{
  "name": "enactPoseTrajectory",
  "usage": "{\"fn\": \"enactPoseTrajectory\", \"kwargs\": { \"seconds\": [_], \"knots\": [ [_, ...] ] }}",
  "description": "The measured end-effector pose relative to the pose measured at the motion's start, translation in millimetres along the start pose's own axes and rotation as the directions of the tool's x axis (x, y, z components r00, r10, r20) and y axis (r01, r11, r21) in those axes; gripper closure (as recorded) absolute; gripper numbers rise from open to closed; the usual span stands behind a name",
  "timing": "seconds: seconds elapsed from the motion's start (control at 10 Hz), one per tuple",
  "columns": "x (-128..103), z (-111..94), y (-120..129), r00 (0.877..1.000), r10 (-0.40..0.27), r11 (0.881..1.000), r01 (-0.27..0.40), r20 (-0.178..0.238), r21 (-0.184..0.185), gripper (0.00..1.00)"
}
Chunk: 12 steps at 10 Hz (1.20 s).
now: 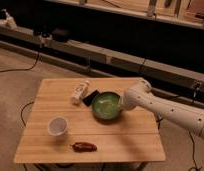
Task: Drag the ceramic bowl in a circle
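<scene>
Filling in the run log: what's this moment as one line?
ceramic bowl: mid-table, upright | gripper: at bowl's right rim | white cup: apart, camera-left of bowl

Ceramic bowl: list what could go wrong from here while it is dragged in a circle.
1. The ceramic bowl sits right beside the black flat object, with the white bottle just beyond; a leftward sweep would likely shove both.
2. The gripper is at the bowl's right rim, its hold hidden by the arm; it might slip off or tip the bowl.
3. A wide loop toward the front could knock the white cup.
</scene>
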Motion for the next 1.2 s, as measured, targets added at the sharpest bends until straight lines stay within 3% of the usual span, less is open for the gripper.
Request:
{"fn": "enactPoseTrajectory", "kwargs": {
  "seconds": [0.3, 0.6, 0.8, 1.2],
  "knots": [
    [-27.5, -12.4, -13.7, 0.997, -0.069, 0.998, 0.069, 0.02, 0.009, 0.89],
    [-71.4, -12.6, -4.1, 0.989, -0.112, 0.994, 0.111, 0.095, 0.01, 0.89],
    [-99.6, -16.3, 11.6, 0.982, -0.129, 0.992, 0.128, 0.141, 0.014, 0.89],
    [-111.0, -34.0, 56.5, 0.981, -0.125, 0.992, 0.129, 0.146, -0.016, 0.89]
  ]
}}
